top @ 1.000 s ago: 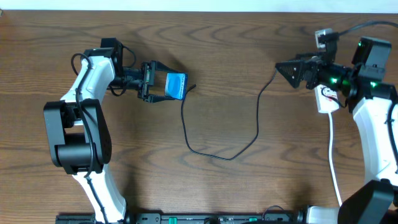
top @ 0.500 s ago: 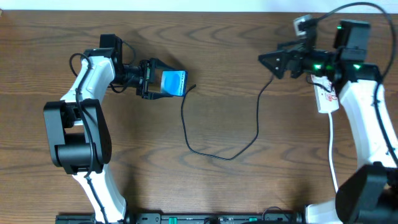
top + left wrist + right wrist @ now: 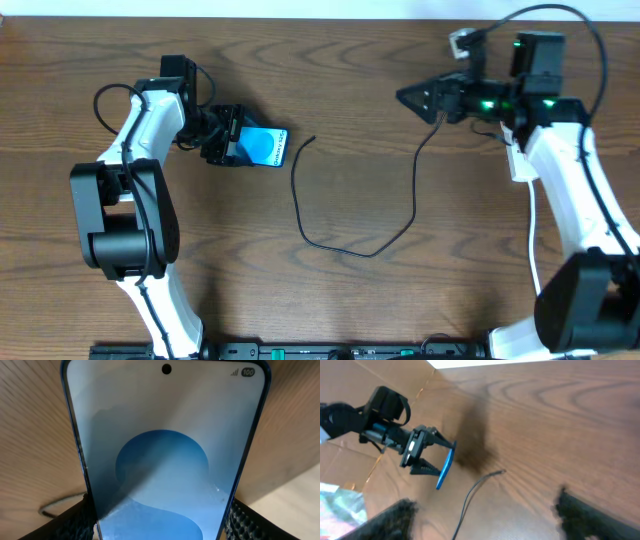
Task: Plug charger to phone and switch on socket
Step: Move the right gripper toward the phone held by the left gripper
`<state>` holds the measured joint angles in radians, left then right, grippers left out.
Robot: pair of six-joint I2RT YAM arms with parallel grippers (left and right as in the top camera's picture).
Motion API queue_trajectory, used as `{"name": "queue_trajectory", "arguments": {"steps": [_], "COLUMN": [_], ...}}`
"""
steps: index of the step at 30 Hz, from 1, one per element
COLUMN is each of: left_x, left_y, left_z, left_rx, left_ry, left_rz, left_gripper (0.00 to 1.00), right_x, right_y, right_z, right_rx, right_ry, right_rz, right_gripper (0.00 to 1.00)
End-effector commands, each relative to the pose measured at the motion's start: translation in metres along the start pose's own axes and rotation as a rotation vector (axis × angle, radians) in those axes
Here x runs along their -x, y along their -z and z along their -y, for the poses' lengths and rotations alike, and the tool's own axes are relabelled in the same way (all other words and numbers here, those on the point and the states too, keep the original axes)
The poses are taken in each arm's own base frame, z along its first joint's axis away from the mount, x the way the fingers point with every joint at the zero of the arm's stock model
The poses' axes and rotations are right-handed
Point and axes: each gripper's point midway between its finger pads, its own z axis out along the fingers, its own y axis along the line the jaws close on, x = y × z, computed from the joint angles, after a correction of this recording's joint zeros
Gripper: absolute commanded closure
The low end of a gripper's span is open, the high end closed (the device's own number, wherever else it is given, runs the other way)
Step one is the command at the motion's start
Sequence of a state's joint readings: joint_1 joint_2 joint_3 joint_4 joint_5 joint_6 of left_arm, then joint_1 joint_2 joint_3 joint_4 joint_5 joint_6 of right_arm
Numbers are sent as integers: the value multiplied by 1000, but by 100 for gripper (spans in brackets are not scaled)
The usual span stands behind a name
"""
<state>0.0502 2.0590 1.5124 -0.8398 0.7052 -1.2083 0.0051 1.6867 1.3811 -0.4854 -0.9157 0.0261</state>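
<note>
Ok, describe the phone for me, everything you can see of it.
The phone is a slim slab with a blue frame and rounded corners; its lit screen shows a pale field, a blue rounded shape, a punch-hole camera and status icons at the top. The left gripper clamps its lower end, textured black fingers on both long edges. It looks held tilted above the table. The charger tip lies apart, unplugged.

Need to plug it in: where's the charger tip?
In the overhead view, the charger's plug tip lies left of centre, just beside the phone, not touching it.
</note>
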Motion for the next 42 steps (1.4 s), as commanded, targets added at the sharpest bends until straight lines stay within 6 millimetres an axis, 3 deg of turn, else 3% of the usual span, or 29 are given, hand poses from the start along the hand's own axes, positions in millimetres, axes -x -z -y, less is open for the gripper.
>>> {"name": "queue_trajectory", "arguments": {"steps": [1, 4, 8, 18, 22, 28, 37, 42], "left_x": [3, 3, 4, 4, 3, 3, 1, -2], "left_y": [12, 13, 13, 13, 12, 12, 11, 9], "left_z": [5, 8, 10, 11, 11, 11, 11, 11], "left_rx": [-14, -22, -30, -34, -33, -34, -32, -26], "left_ry": [-18, -24, -30, -33, -34, -34, -38, -46], "left_rz": [74, 76, 79, 79, 78, 74, 73, 71], "left_gripper": [60, 62, 65, 65, 64, 64, 64, 64], "right_x": [-12, -23, -42, -77, -86, -101, -125, -129], "right_y": [-45, -72, -116, -183, -207, -231, -260, -270], "right_z": [1, 4, -11, -34, -53, -67, -69, -80], "right_rx": [35, 39, 75, -99, -97, -78, -73, -52], "right_ry": [-216, -361, -448, -529, -490, -505, -505, -479], "right_rz": [-58, -92, -151, -162, -147, -156, -167, -153], "right_gripper": [29, 31, 30, 29, 30, 34, 47, 50]}}
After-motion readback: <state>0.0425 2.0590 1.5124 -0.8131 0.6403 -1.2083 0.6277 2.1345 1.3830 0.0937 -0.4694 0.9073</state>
